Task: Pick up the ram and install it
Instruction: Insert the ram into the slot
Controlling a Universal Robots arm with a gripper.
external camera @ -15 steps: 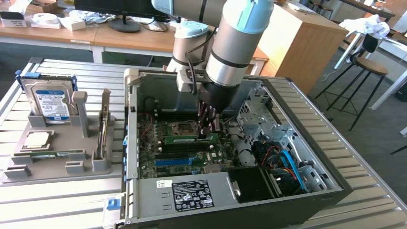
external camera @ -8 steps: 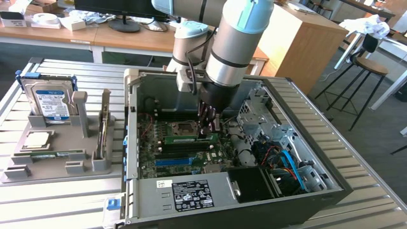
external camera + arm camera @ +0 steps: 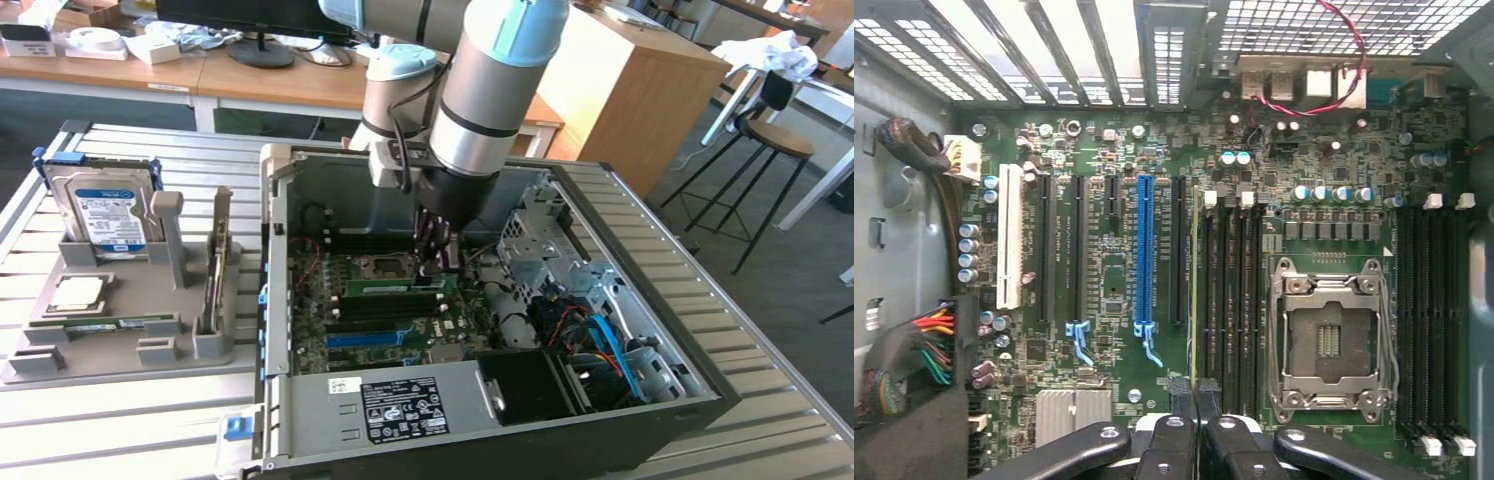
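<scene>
Although it cannot be told whether the thin edge is pinched or merely pressed upon, the hand [image 3: 1194,405] is seen shut, its fingers set almost together with only a sliver between them, low inside the open computer case [image 3: 274,300]. Straight out from that sliver the ram [image 3: 1194,290] is seen edge-on as a narrow green line, stood on its long edge at the border of the row of black memory slots [image 3: 1232,300]. The hand is thus placed at one end of the ram and not over its middle. The long axis of the ram is laid parallel with those slots, just beside them, and the processor socket [image 3: 1332,340] is found beyond them. In the exterior view the ram [image 3: 394,287] is laid across the middle of the frame, with the hand over the end toward the exterior view's right. This in-line fit of ram and slot is judged to be the relation on which seating depends. Farther off, at the lower left of that frame, a grey holder [image 3: 34,365] is stood on the bench [image 3: 120,430], and a green strip [image 3: 120,322] is laid in it, too small to be identified.
</scene>
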